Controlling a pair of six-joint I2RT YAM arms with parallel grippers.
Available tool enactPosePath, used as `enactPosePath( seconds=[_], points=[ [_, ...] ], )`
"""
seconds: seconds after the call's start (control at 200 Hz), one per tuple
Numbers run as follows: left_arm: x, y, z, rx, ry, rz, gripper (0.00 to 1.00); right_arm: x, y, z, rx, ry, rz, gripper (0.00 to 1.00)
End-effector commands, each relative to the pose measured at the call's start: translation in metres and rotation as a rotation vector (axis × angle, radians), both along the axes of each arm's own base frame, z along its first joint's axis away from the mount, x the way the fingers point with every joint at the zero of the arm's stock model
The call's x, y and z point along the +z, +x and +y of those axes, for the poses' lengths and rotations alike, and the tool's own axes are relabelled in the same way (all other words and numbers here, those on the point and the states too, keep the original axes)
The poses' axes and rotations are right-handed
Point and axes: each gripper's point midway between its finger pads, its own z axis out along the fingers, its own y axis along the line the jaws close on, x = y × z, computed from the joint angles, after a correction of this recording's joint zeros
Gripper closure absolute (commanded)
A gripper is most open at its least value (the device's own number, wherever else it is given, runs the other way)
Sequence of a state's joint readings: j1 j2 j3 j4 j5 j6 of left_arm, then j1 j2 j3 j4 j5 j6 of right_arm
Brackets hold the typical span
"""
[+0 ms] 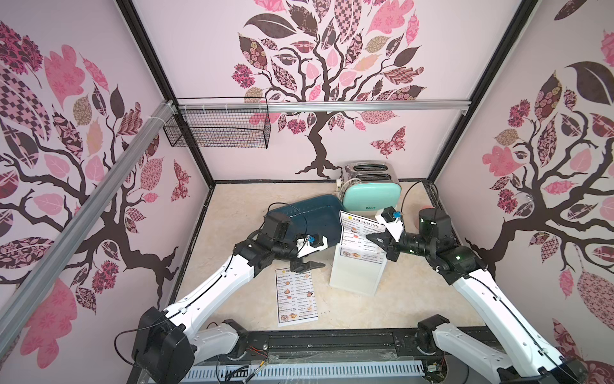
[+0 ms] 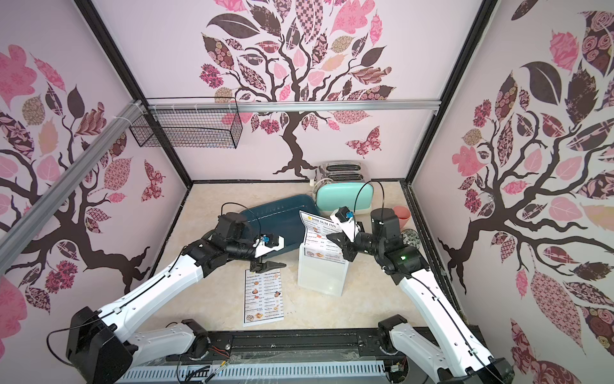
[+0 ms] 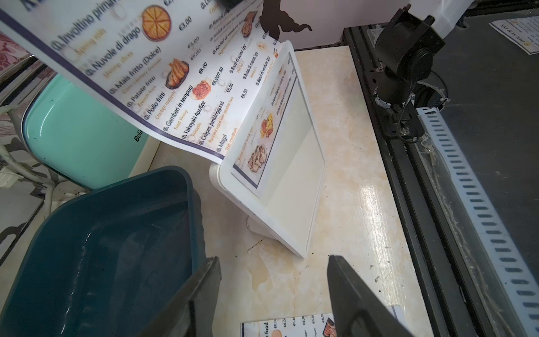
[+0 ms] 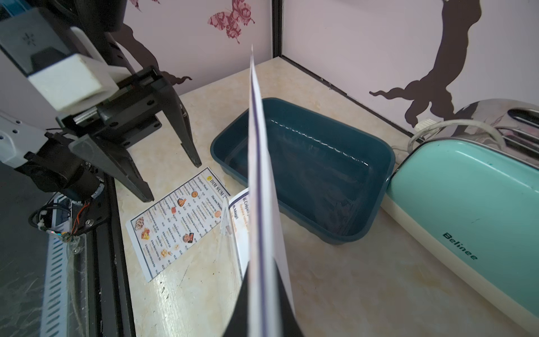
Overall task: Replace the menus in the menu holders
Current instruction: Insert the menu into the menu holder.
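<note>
Teal tray [image 1: 309, 207] flanks menu holder [image 1: 355, 277]; right gripper [image 1: 373, 241] pinches its menu [image 1: 357, 224], left gripper [image 1: 315, 265] gapes empty.

A staged robot test cell is shown: a marble-patterned table [image 1: 365, 309] is boxed in by tree-papered panels [image 1: 199, 50] on black framing [image 1: 147, 50], aluminium rails [image 1: 365, 107] are mounted, and a mint toaster [image 1: 370, 196] is placed at the back

White menus [image 1: 296, 296] with yellow logos, white menu holder [image 1: 355, 276], dark teal tray [image 1: 309, 212], mint toaster [image 1: 370, 196], cream marbled bench [image 1: 415, 299], pink leaf-patterned walls [image 1: 232, 159]
</note>
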State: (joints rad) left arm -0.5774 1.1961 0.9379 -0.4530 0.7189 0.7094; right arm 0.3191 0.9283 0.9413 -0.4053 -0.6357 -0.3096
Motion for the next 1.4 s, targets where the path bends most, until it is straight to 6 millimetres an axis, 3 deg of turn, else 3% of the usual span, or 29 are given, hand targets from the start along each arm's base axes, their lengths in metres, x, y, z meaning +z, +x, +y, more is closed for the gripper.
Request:
enactPosePath(
  seconds=[0.0,0.2,0.775,0.87,1.025,1.221,1.391],
  points=[
    [0.001,-0.001,0.002,0.008,-0.01,-0.004,0.36,0.02,0.001,0.005,0.01,0.072,-0.022,0.99],
    [-0.001,-0.003,0.003,0.012,-0.009,0.0,0.36,0.006,0.0,-0.001,-0.024,0.049,0.003,0.88],
    [-0.002,-0.005,0.005,0.016,-0.007,0.002,0.36,-0.024,-0.003,-0.011,-0.064,0.005,0.046,0.9],
    [-0.002,-0.005,0.005,0.016,-0.008,0.001,0.36,-0.02,-0.002,-0.012,-0.072,0.009,0.041,0.84],
    [-0.001,-0.005,0.005,0.016,-0.01,0.0,0.36,0.007,-0.001,-0.016,-0.1,0.047,-0.006,0.69],
    [-0.002,-0.005,0.005,0.014,-0.009,0.001,0.36,0.027,-0.001,-0.018,-0.108,0.065,-0.045,0.71],
    [-0.002,-0.005,0.005,0.015,-0.009,0.001,0.37,0.018,-0.004,-0.015,-0.075,0.043,-0.015,0.79]
  ],
)
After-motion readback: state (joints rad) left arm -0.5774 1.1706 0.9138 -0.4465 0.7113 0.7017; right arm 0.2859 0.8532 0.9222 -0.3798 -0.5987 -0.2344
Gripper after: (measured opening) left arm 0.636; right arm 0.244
